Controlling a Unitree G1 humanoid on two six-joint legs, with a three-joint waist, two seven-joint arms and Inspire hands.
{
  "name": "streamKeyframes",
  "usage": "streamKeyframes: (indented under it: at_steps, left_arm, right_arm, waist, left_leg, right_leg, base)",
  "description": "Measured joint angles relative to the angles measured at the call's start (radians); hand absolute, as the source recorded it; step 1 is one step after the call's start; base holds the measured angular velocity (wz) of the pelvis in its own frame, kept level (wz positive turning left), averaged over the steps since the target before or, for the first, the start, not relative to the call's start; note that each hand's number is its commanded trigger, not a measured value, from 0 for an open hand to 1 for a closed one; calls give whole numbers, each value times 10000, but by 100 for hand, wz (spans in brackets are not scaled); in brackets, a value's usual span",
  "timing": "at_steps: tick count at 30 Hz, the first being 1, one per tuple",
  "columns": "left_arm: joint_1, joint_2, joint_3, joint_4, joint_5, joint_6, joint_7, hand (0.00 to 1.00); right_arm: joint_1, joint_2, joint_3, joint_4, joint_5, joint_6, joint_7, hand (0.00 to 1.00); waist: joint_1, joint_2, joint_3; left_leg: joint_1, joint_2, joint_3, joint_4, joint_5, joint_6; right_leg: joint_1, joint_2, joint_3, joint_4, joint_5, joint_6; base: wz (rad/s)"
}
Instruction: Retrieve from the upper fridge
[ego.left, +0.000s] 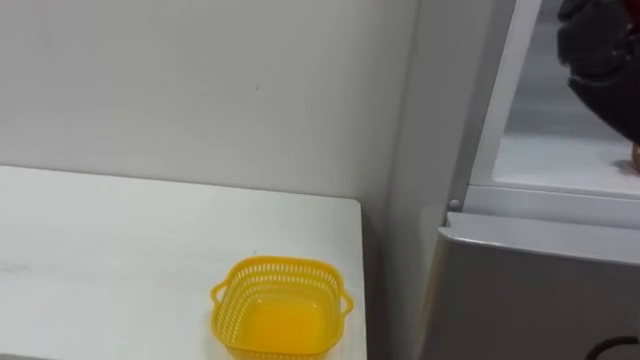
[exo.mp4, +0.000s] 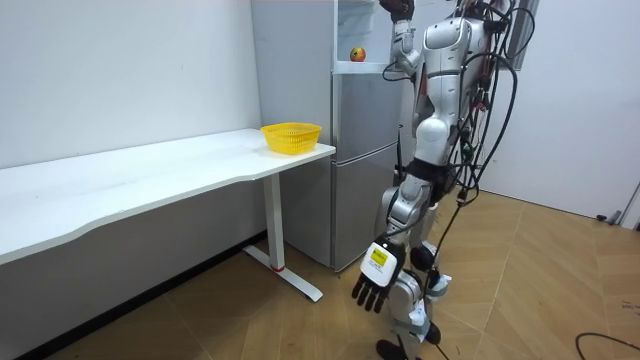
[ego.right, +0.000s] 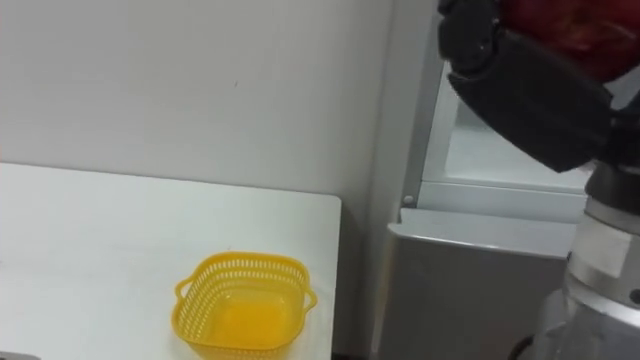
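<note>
At the upper right of the right eye view, the right hand (ego.right: 530, 90) is in front of the open upper compartment of the fridge (ego.right: 470, 280). Its fingers are curled about a red thing (ego.right: 570, 20), probably the item to retrieve, held clear of the shelf. Another fruit (exo.mp4: 357, 54) sits on that shelf. Low centre in the room view, the left hand (exo.mp4: 372, 285) hangs idle, fingers straight. The empty yellow basket (ego.left: 280, 305) stands at the table (ego.left: 120, 230) end beside the fridge, presumably the drop-off.

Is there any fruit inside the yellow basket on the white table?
No, the yellow basket stands empty near the right edge of the white table.
</note>
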Motion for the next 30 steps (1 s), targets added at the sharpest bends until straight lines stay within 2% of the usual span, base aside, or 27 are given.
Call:
streamKeyframes:
  at_steps: [6,12,15,17,18,20,22,26,30]
  left_arm:
    - [-142,61,-179,157,3,-222,-51,0]
    - [-336,92,-198,162,17,-216,-249,0]
    - [-431,206,-254,151,-85,-201,-289,0]
    - [-469,248,-397,151,-93,-194,-297,0]
    - [-475,251,-411,152,-88,-192,-322,0]
    - [-504,251,-417,152,-89,-193,-427,0]
    - [-569,250,-424,151,-90,-196,-536,0]
    - [-623,258,-581,142,-85,-193,-773,0]
    - [-632,305,-796,124,-86,-132,-905,0]
  right_arm:
    - [0,107,1001,4,-1174,-58,704,100]
    - [-5,220,1833,-6,-2147,-52,1583,100]
    - [-21,214,2311,49,-2221,14,2082,100]
    - [-52,210,2570,73,-2347,78,2351,100]
    - [-124,205,2602,178,-2357,47,2531,100]
    - [-428,130,2598,683,-2268,-11,2678,100]
    - [-761,120,2595,1184,-2225,73,2781,100]
    - [-1140,117,2594,1707,-2100,209,2938,100]
    - [-1158,-67,2606,2913,-1685,74,2925,100]
  waist:
    - [161,-130,7]
    - [497,-302,-23]
    - [614,-383,-28]
    - [660,-432,7]
    - [729,-472,74]
    - [736,-548,120]
    - [763,-623,142]
    - [787,-682,125]
    - [798,-766,167]
  left_leg:
    - [25,7,31,26,1,-1]
    - [-64,-7,18,-11,1,1]
    - [-134,-9,-38,21,2,2]
    - [-140,-11,-53,29,3,3]
    - [-133,-11,-56,53,4,4]
    - [-142,-12,-58,95,4,4]
    - [-168,-17,-78,105,4,4]
    - [-236,-46,-246,97,3,4]
    - [-291,-97,-488,224,3,4]
  right_leg:
    - [1,14,15,-2,0,0]
    - [-118,30,-35,-5,0,1]
    - [-140,16,-54,-17,0,1]
    - [-140,7,-61,-23,0,1]
    - [-120,2,-57,-24,0,1]
    - [-111,-5,-55,-24,0,1]
    - [-115,-5,-80,-23,0,1]
    - [-125,-12,-278,-20,0,1]
    - [-20,-35,-499,-44,0,1]
  base:
    - [0]
    - [0]
    - [7]
    - [2]
    - [0]
    - [0]
    - [2]
    - [11]
    - [18]
